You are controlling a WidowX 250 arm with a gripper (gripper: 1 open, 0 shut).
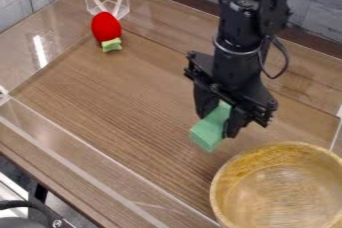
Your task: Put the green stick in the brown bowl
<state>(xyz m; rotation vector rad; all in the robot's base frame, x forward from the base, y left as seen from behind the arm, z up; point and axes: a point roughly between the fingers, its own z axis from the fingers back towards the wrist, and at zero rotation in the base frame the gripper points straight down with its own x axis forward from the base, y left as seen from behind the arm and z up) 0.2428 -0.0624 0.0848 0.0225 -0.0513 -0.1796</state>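
The green stick (pixel 209 132) is a small matte green block, held between the black fingers of my gripper (pixel 218 122), which points straight down and is shut on its upper end. The block hangs tilted just above the wooden tabletop. The brown bowl (pixel 235 176), wide and light wood with a thick rim, sits at the lower right, its near rim just right of and below the block. The bowl's inside looks empty.
A red ball-like toy on a small green base (pixel 104 28) stands at the back left beside a clear plastic piece (pixel 107 0). A low clear wall (pixel 80 144) runs along the table's front left. The black arm (pixel 247 17) rises above the gripper.
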